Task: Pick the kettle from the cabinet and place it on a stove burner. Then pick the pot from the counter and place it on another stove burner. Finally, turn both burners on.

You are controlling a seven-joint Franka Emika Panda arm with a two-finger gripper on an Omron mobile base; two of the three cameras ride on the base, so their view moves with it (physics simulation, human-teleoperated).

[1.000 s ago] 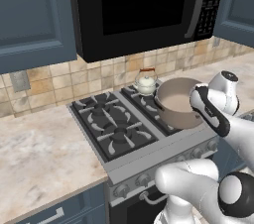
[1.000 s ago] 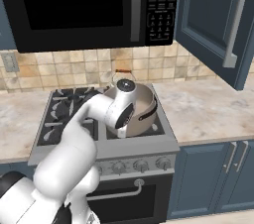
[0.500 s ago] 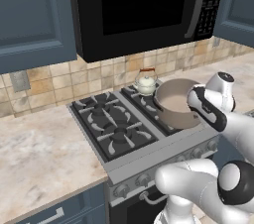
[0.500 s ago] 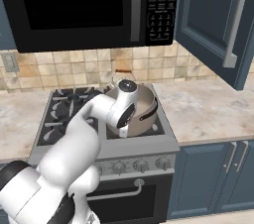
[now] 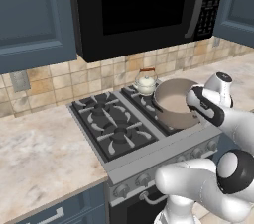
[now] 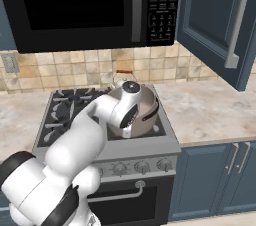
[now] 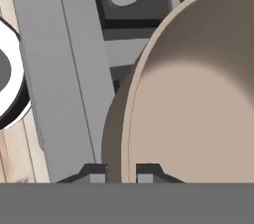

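We see the pot (image 5: 174, 103) sitting on the stove (image 5: 119, 134) at its front right burner, its pale inside open to us. In the hand view the pot's (image 7: 198, 99) rim runs right between the two dark fingertips (image 7: 94, 172), so the tool (image 7: 121, 173) is pinching the pot's near wall, jaws pressed close on the thin rim. From the left base view the tool (image 5: 196, 100) meets the pot at its right edge, the side nearest the stove's front right corner.

The kettle (image 5: 147, 82) stands on the rear right burner, just behind the pot and close to it; whether they touch we cannot tell. Its wire handle arches upright over the lid. From the right base view the kettle's (image 6: 123, 76) handle peeks above the arm.

The arm (image 5: 218, 119) rises from the lower right of the left base view, its forearm lying nearly level and pointing leftward toward the pot, the wrist bent so the hand reaches down to the rim from above. In the right base view the arm (image 6: 95, 125) sweeps up from the lower left and its round wrist covers much of the pot (image 6: 147, 115).

The two left burners (image 5: 106, 119) are bare. The bench (image 5: 34, 153) flanks the stove on both sides. Above hangs the black microwave (image 5: 144, 10), and at the right the cabinet (image 6: 220, 20) door stands ajar.
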